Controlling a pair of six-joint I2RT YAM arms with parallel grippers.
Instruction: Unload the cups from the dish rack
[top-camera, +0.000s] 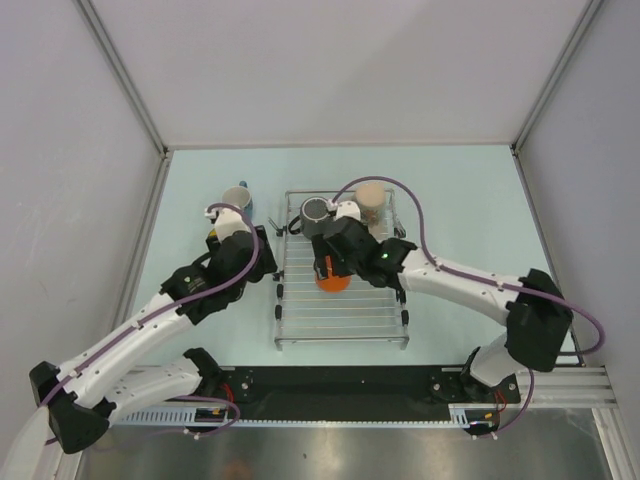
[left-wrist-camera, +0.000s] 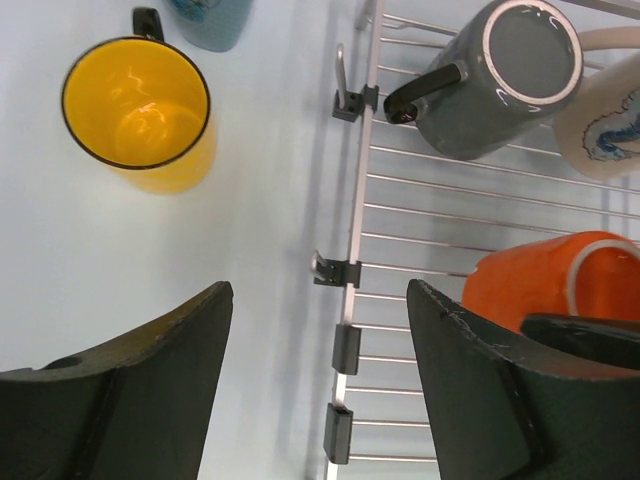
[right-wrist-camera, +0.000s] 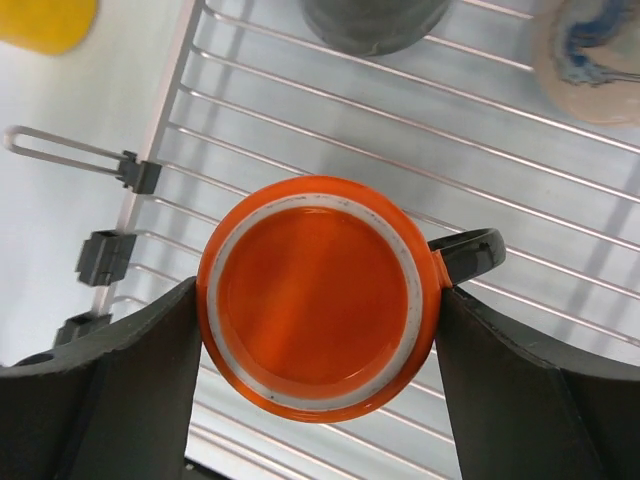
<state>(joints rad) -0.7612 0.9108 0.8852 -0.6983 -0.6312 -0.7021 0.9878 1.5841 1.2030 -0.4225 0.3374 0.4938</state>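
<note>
Pincer on right arm: fingers straddle orange mug, close against both sides; clamped or not, cannot tell. Mug upside down on dish rack, handle by right finger. Dark grey mug and beige mug at rack's far end. Left pincer spread apart, empty, above table beside rack's left edge. Yellow mug upright on table, blue mug just beyond.

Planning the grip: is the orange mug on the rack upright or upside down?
Upside down: the orange mug shows a flat base with a pale ring facing up, no hollow inside.
</note>
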